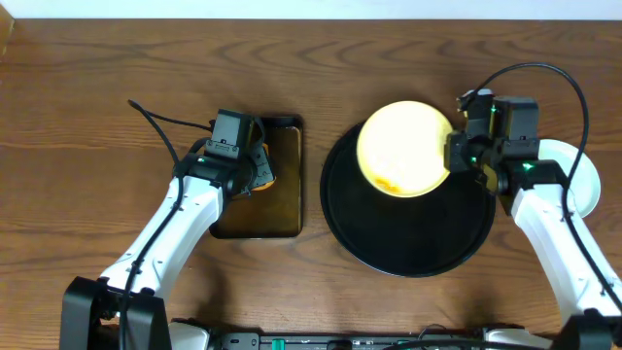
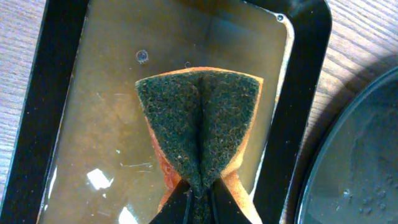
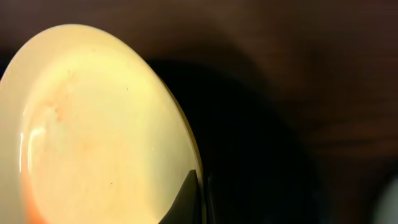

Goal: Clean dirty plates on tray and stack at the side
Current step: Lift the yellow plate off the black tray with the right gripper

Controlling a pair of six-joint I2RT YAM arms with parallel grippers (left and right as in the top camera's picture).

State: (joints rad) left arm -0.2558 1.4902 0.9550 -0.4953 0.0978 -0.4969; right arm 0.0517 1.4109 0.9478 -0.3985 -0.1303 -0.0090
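Observation:
My right gripper (image 1: 453, 154) is shut on the right rim of the pale yellow plate (image 1: 403, 148) and holds it tilted above the far part of the round black tray (image 1: 408, 243). The plate bears an orange smear near its lower edge; in the right wrist view the plate (image 3: 93, 130) fills the left side, with my fingers (image 3: 200, 196) pinching its edge. My left gripper (image 2: 199, 196) is shut on a folded sponge (image 2: 199, 127), dark green scouring side up, orange underneath, over the brownish liquid. A pale mint-green plate (image 1: 579, 175) lies on the wood table at the far right, partly under my right arm.
A small rectangular dark tray (image 1: 277, 219) with brownish liquid sits left of the round tray; it also shows in the left wrist view (image 2: 56, 93). The round tray's rim (image 2: 323, 180) shows at the right of that view. Brown wood tabletop (image 1: 97, 87) surrounds all of it.

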